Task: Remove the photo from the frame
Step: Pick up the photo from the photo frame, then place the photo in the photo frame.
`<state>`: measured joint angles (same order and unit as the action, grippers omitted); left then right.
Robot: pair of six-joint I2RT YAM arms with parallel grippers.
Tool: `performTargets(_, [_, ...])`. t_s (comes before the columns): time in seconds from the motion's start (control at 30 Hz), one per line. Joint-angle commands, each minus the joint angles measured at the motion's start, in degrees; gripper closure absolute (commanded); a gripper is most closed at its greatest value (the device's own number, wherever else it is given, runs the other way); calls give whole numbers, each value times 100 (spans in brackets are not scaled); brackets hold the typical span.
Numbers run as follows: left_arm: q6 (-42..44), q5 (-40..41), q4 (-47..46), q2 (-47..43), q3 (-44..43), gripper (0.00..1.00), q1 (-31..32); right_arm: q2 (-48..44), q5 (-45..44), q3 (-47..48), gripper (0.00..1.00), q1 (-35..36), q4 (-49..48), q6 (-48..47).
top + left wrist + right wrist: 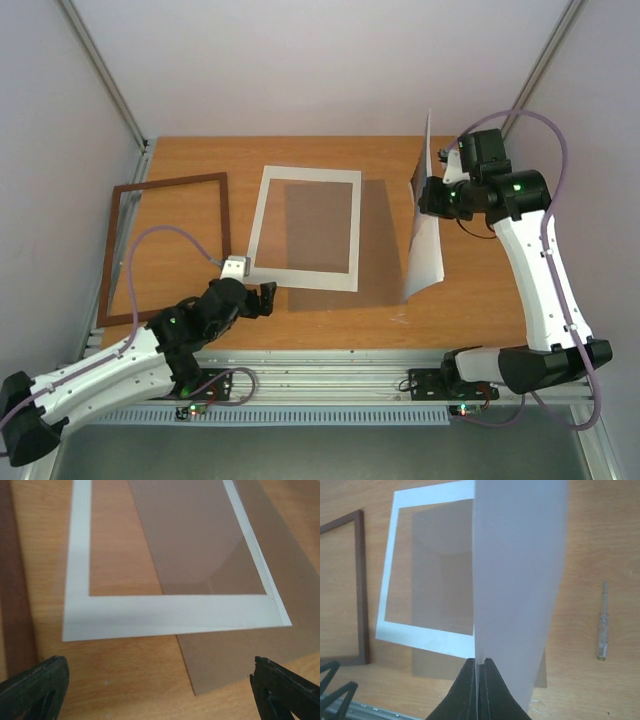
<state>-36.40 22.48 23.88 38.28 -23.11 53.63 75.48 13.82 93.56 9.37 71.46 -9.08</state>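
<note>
- White shell links and black joint housings make up the left arm, with a small green light on one joint
- The right arm has the same white links, black joints and green glow
- A pale lilac cable loops along each arm
- The left gripper and right gripper have matte black, wedge-shaped fingers
- The black bases carry tiny lights, perhaps red

Bare table opens between the flat mat and the upright photo, which blocks the right.
</note>
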Motion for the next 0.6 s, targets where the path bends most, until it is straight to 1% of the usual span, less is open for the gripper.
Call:
performTargets(0.0, [148,-29,349,-219,-125,1,-439,336,-471,731,99,637,564,71])
performTargets(0.13, [238,-298,335,-380,9,1,-1130,781,-936,1352,99,1405,743,246])
performTargets(0.23, [217,-512,382,-510,89,1,-1462,1034,-939,1674,99,1835,683,407])
performTargets(0.4, [67,-622,405,-870,322,1,-1633,1487,-584,2185,99,2439,438,581])
performTargets(0.5, [12,-607,487,-1040,386,1,-1636,1724,-155,2304,99,2641,44,692])
performTargets(0.57, [10,-573,601,-1109,378,1,-1643,1785,-143,2264,99,2692,-171,858])
